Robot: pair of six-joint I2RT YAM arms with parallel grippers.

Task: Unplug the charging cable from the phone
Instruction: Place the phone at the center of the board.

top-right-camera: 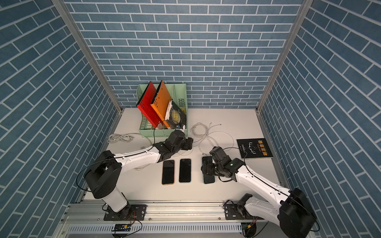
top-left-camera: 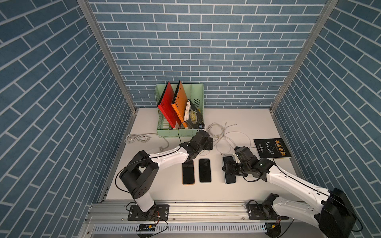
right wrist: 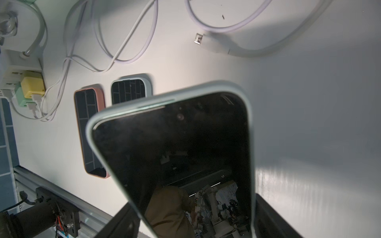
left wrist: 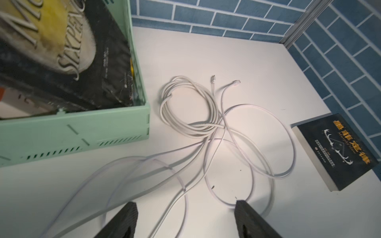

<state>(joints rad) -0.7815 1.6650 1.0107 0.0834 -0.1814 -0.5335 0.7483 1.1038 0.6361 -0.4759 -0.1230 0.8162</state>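
The phone (right wrist: 185, 144) lies close under the right wrist camera, dark screen up. The right gripper (right wrist: 193, 204) is clamped across it, fingers (right wrist: 268, 216) tight on both long edges. In a top view the phone sits near 4 o'clock on the table (top-left-camera: 165, 191). The charging cable (right wrist: 247, 50) is out: its plug (right wrist: 199, 39) lies free, apart from the phone's far end, toward 11 o'clock. The left gripper (left wrist: 185, 203) hangs released and empty over loose cable loops (left wrist: 185, 107). An orange-edged phone (top-left-camera: 188, 172) lies toward its 6 o'clock.
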